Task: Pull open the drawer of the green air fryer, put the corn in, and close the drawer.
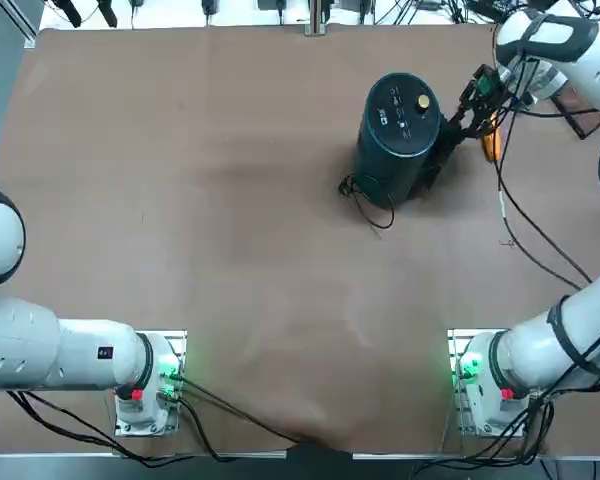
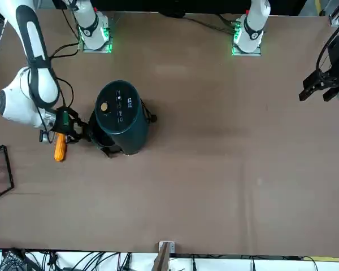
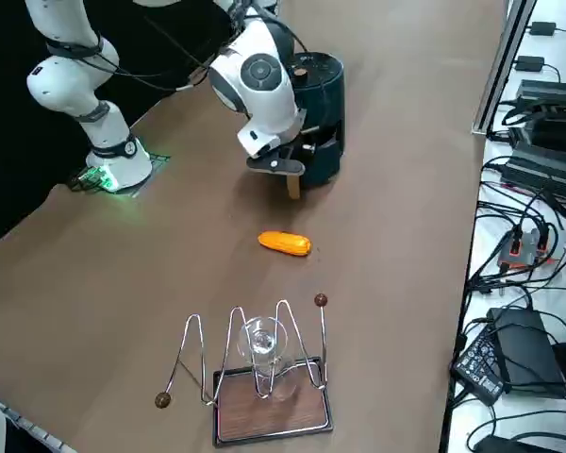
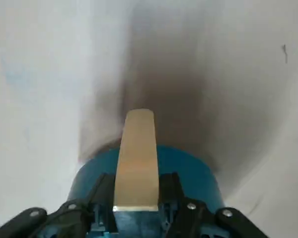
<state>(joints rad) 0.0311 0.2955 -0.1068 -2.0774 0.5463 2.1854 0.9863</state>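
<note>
Gripping the tan, flat drawer handle (image 4: 136,153), the right gripper (image 4: 137,201) has the orange, elongated corn (image 3: 285,243) to its right, before the silver wire rack (image 3: 271,400).

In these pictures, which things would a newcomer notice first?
Probably the dark green air fryer, beside the right gripper, which is shut on its handle. Next, the bright orange corn, lying on the table between the fryer and the wire rack.
</note>
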